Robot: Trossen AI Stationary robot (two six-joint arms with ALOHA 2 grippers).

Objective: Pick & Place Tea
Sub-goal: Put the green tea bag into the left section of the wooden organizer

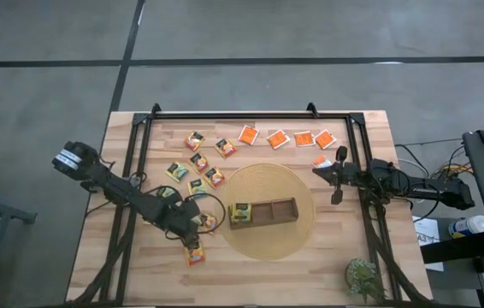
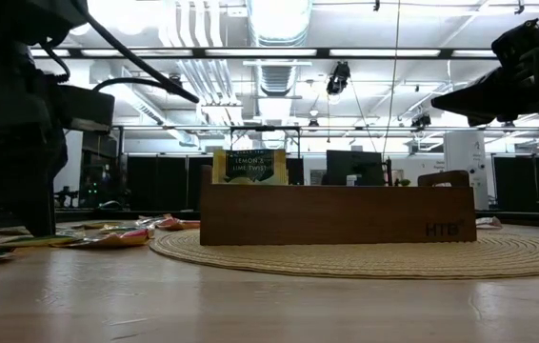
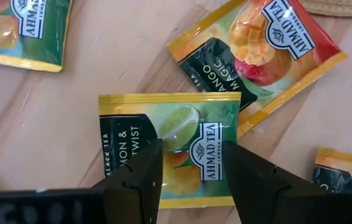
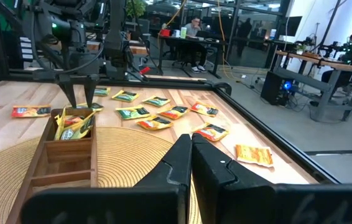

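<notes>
Tray at centre of round mat, which lies mid-table. Sachets stand in the tray's left compartment. Loose sachets lie left of the mat; a row of four lies behind it along the far edge. Left gripper sits left of the tray, above a lemon sachet. Right gripper is at the mat's right edge. Plant at the near right corner.

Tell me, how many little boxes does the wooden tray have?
3. They sit in a row in the wooden tray on the round mat: the end one nearest the left arm holds tea sachets; the middle and far-end ones look empty.
</notes>
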